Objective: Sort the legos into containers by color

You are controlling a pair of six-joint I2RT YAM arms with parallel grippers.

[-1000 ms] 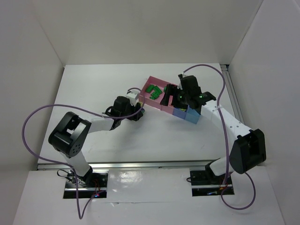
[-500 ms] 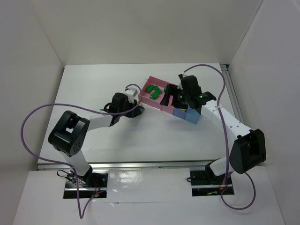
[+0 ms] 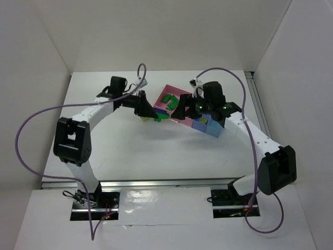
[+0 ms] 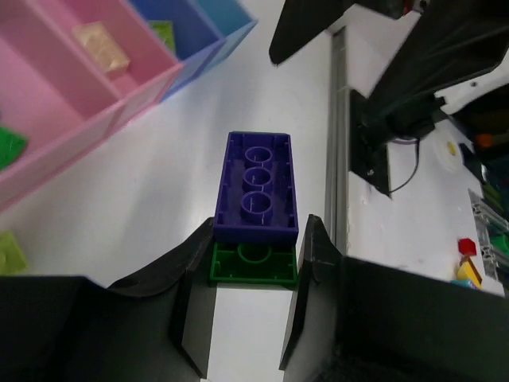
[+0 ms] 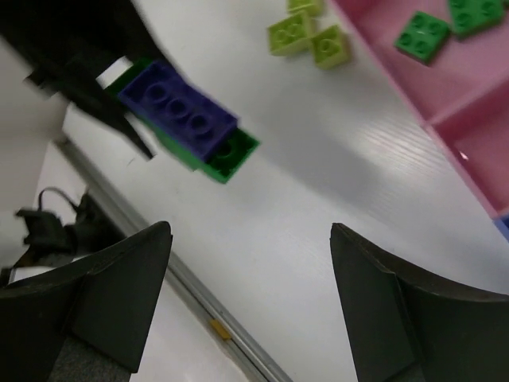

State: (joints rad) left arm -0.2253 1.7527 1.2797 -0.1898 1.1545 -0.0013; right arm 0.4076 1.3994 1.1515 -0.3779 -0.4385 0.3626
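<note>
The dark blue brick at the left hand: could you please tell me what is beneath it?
A green brick is stuck to the dark blue brick, gripped by the left hand; its middle is covered.

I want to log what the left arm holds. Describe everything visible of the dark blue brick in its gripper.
The dark blue brick is long, glossy plastic. Its hollow underside, with three round tubes, faces the left wrist camera. It is pressed onto a green brick, offset along its length. The left gripper pinches that green brick by its sides. The blue one juts out past the fingertips, beside the pink tray but outside it.
</note>
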